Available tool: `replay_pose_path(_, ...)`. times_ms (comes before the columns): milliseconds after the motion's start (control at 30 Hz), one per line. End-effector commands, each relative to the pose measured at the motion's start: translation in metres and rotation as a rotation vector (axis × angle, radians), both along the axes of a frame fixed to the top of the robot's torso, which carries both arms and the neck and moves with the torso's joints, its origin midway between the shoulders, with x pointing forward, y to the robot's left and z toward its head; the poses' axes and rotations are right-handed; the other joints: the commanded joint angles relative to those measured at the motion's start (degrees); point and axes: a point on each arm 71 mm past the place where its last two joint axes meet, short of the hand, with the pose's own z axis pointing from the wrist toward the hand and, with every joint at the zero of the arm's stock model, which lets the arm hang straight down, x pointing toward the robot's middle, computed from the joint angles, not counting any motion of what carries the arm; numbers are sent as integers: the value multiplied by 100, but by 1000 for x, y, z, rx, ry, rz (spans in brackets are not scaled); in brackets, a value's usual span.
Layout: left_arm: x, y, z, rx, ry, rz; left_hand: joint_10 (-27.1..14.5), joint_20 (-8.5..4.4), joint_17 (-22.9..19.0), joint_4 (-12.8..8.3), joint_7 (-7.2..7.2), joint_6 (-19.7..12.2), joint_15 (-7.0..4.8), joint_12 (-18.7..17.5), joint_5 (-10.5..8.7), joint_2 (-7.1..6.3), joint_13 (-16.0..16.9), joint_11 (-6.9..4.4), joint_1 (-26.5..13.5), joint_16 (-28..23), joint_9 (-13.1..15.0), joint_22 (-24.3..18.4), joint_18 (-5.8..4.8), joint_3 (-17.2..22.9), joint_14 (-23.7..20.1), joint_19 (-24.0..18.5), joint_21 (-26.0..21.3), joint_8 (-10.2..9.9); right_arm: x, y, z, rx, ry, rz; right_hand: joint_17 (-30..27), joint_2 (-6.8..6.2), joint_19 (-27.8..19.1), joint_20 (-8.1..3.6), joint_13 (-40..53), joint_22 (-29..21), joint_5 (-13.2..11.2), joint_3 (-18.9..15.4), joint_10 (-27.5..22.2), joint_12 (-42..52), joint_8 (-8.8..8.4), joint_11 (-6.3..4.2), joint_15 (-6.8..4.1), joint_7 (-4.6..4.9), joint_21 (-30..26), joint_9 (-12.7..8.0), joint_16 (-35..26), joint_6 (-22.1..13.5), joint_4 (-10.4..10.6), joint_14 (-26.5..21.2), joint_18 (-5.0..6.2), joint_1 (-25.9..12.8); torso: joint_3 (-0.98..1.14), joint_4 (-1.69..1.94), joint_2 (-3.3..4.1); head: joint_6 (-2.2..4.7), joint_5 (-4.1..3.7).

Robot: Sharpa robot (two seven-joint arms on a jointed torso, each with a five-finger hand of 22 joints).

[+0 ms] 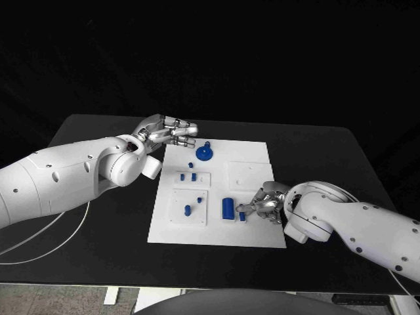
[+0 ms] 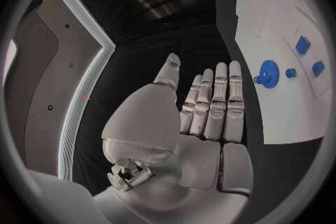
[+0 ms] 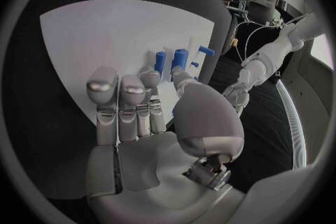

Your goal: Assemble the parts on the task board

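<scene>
Task board, left hand flat, empty, right hand over blue parts

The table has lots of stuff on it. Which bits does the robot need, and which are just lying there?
For the job:
task board
blue gear
blue cylinder
small blue pieces
both robot hands, left and right

Just lying about:
white cable

Bare tabletop all around the task board; the blue parts stand spread across the board.
</scene>
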Motion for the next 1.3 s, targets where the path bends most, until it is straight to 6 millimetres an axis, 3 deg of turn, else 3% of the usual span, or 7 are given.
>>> replay_pose_path(33,-1,-2,1,-5,-2,-15,-33,26,10,25,6,-13,2,14,-23,-12,6,-1,-61,-21,2,-5,113,-1,-22,1,36,10,-4,2,-3,1,20,42,9,46,227,1,8,598,11,-22,36,-24,-18,19,-13,21,-22,11,-13,16,-59,17,25,85,5,-4,0,-5,8)
replay_pose_path(200,-1,-2,1,-4,-3,-16,-33,26,10,25,6,-13,2,14,-23,-12,6,-1,-61,-21,2,-5,113,-1,-22,1,36,10,-5,2,-3,2,28,60,10,117,225,2,9,598,20,24,34,-19,-18,13,-14,12,-21,9,-13,25,-332,17,26,248,7,-10,-5,1,7)
replay_pose_path(467,-1,-2,1,-4,-3,-17,-32,27,10,27,4,-7,3,15,-18,-14,7,-1,-53,-21,2,-5,114,5,-23,0,36,11,-6,3,-4,-3,35,78,25,221,219,-1,17,601,23,265,28,-4,-21,-5,-19,-12,-7,-9,-1,67,-998,17,19,384,7,-16,-4,9,-9)
replay_pose_path(900,-1,-3,0,-5,-3,-19,-32,27,10,27,4,-7,3,15,-18,-14,7,-1,-53,-21,2,-5,114,5,-23,0,36,11,4,3,-8,-65,-36,68,76,430,219,-25,33,607,-9,601,47,-13,-22,-32,-34,-50,30,-25,30,122,-1419,24,-4,431,2,-1,0,9,-29)
replay_pose_path(1000,-1,-3,0,-5,-3,-19,-32,27,10,27,4,-7,3,15,-18,-14,7,-1,-53,-21,2,-5,114,5,-23,0,36,11,4,2,-8,-57,-32,64,73,404,218,-23,36,604,-1,591,50,-20,-20,-25,-31,-44,23,-24,19,121,-1395,24,-4,316,-1,-6,-1,18,-23)
replay_pose_path(1133,-1,-4,0,-5,-3,-19,-32,27,10,27,4,-7,3,15,-18,-14,7,-1,-53,-21,2,-5,114,5,-23,0,36,11,4,0,-8,-41,-22,59,70,294,219,-23,31,603,-13,464,55,-31,-19,-15,-28,-30,21,-26,10,113,-1199,23,-1,54,4,6,-3,33,-23)
replay_pose_path(1300,0,-1,1,-4,-17,-2,-32,27,10,27,4,-7,3,15,-18,-14,7,-1,-53,-21,2,-5,114,5,-23,0,36,11,3,-7,-7,-7,-16,51,50,58,214,-19,14,593,-6,83,53,-71,-19,3,-21,-7,-18,-23,-31,73,-591,16,3,-314,-3,-16,-19,60,-29)
